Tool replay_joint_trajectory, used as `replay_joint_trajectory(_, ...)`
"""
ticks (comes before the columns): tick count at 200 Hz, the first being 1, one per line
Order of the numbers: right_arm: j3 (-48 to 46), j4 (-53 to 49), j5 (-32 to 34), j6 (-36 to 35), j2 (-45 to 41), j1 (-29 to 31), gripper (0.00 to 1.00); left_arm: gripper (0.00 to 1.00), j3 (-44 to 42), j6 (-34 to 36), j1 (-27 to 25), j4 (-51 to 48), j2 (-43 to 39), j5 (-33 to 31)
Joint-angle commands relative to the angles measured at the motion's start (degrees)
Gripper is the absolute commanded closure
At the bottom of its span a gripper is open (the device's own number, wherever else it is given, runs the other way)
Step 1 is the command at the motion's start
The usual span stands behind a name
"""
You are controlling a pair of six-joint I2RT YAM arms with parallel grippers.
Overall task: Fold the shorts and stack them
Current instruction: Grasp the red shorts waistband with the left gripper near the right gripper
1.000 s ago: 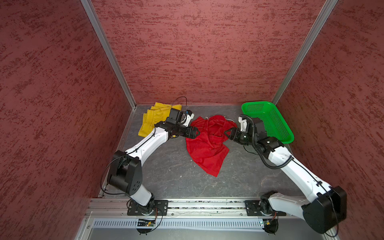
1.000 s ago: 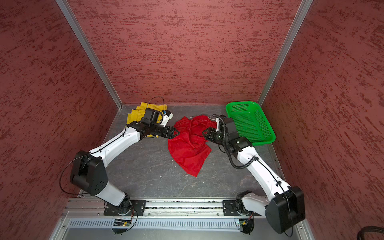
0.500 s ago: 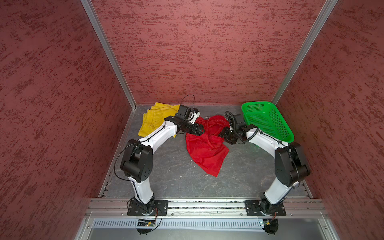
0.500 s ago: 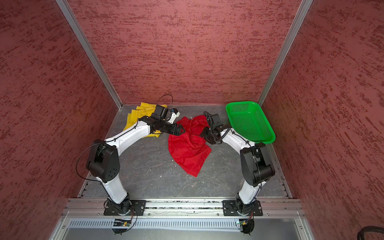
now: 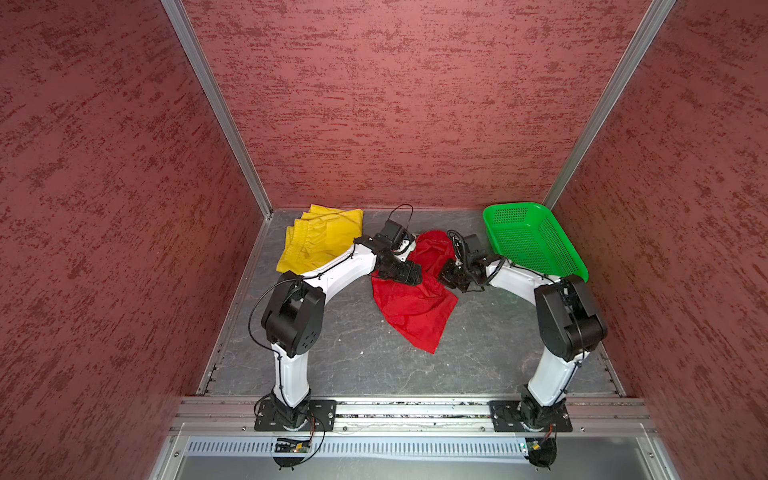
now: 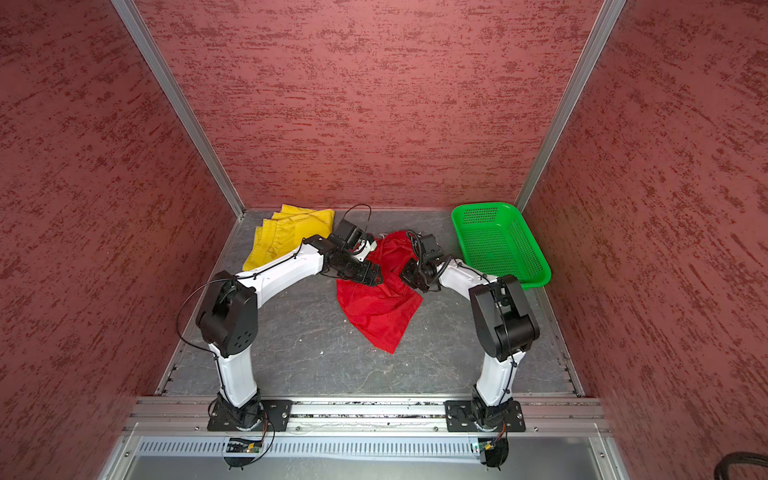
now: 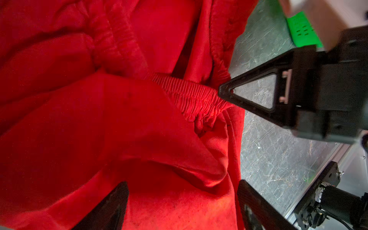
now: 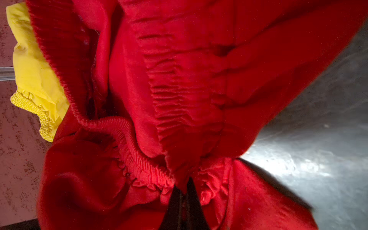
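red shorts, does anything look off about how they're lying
Yes. The red shorts lie crumpled mid-table, waistband twisted and bunched where the right gripper is shut on it; the left gripper hangs open over the fabric. The yellow shorts lie flatter at the back.

Both top views look steeply down from high above the front rail [image 5: 415, 409], arm bases [image 5: 295, 415] along the lower frame, back wall [image 5: 415, 104] across the upper half; they share nearly the whole worktop [image 5: 353, 365]. Each wrist camera looks along its tool, very near the red shorts [image 7: 99, 119]; the left wrist view also catches the right tool [image 7: 222, 90].
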Motion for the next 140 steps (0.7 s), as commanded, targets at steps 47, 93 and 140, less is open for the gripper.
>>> replay_joint_trajectory(47,-6.34,11.19,-5.0,3.88,-9.87,-0.15,1.0,0.17,5.84,-8.26,-0.77,-1.9,5.85,-2.45)
replay_joint_trajectory(93,-7.75,9.1,-4.69,3.27,-12.68,-0.29,1.0,0.51,4.61,-9.13,0.95,-2.61,5.76,-3.1)
replay_joint_trajectory(140,-10.39,6.71,-3.8,3.33,-14.48,-2.73,1.0,0.8,-13.24,-6.11,8.79,6.77,-6.76,3.13)
